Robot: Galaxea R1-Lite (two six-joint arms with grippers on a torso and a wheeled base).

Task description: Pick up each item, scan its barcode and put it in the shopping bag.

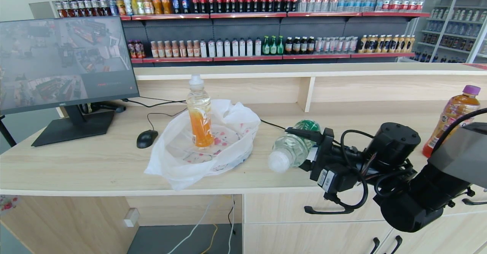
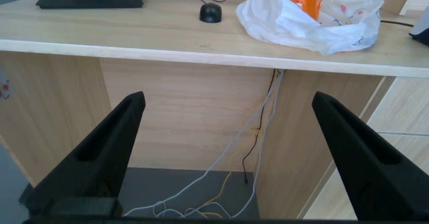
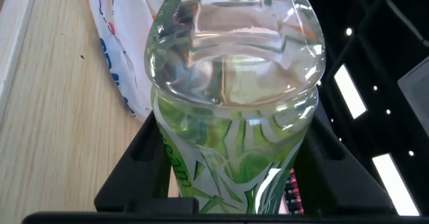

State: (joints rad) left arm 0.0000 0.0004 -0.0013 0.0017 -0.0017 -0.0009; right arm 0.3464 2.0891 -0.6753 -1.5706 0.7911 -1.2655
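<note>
Below the counter [image 2: 167,49], left pincer [image 2: 228,102] gapes; right pincer [image 1: 298,148] clamps bottle [image 1: 284,154].

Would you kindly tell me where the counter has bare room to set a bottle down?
Bare: the front strip between monitor stand and shopping bag, near the mouse; behind the right claw, toward the purple-capped bottle. Tight between bag and the claw's held bottle.

My right arm [image 1: 395,143] extends in from the right, right jaws clamped across a clear bottle [image 1: 291,147] held sideways; left jaws spread wide, low and near.
</note>
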